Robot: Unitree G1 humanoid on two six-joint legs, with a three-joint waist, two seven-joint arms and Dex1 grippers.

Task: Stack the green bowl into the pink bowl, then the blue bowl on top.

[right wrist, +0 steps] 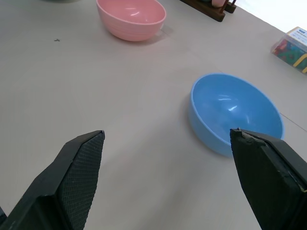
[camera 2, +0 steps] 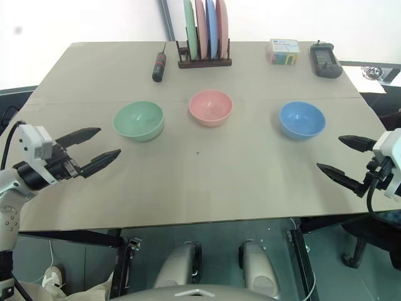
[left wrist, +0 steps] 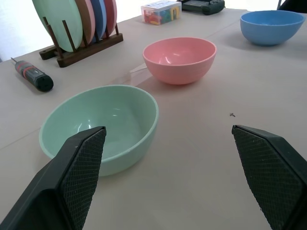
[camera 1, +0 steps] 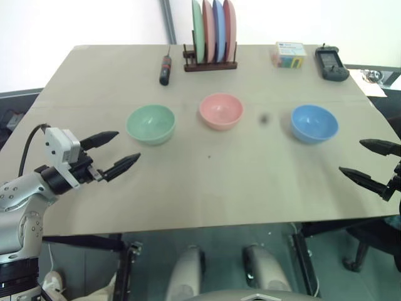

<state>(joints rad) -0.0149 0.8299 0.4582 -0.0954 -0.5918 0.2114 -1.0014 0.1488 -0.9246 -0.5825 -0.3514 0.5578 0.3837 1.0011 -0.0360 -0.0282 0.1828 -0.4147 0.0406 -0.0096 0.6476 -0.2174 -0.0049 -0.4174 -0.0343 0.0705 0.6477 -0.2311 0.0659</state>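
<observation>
While left gripper (camera 1: 116,151) gapes wide, empty, green bowl (camera 1: 150,123) sits just ahead; right gripper (camera 2: 341,155) likewise near blue bowl (camera 2: 302,119).

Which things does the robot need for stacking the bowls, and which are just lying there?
Needed:
green bowl
pink bowl
blue bowl

Just lying there:
rack of upright plates
screwdriver
small box
black handheld device

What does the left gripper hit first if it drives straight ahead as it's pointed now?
Probably the small round mint-green plastic bowl. It sits just ahead of the open left gripper, toward one finger's side, so depending on height it may clip the near rim.
</observation>
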